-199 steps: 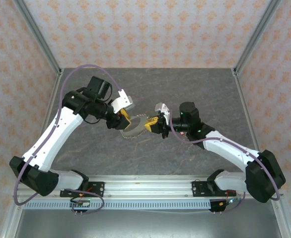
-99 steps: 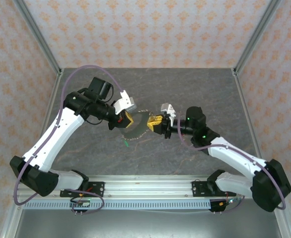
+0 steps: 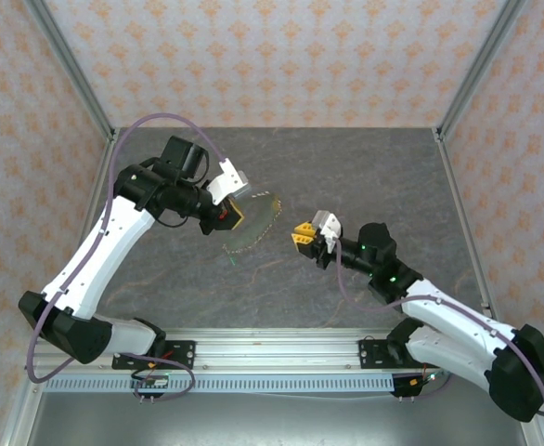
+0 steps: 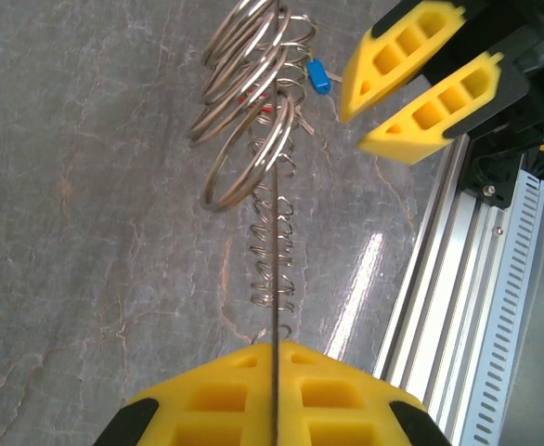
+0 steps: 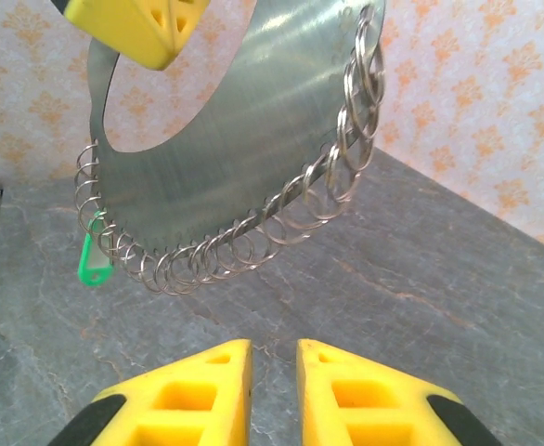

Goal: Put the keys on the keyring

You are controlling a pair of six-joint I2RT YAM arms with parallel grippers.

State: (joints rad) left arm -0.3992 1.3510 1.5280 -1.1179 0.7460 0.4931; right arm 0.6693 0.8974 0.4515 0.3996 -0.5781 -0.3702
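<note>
Grey marbled counter; left end effector clamped tight on ring-edged metal keyring; right end effector slightly parted, empty, apart.

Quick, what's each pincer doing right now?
Left pincer: closed, holding the ring-edged metal plate.
Right pincer: open, holding nothing.

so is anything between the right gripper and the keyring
Nothing visible. The right gripper, open and empty, faces the keyring across clear air; the left gripper is shut on its upper end, off to one side.
</note>
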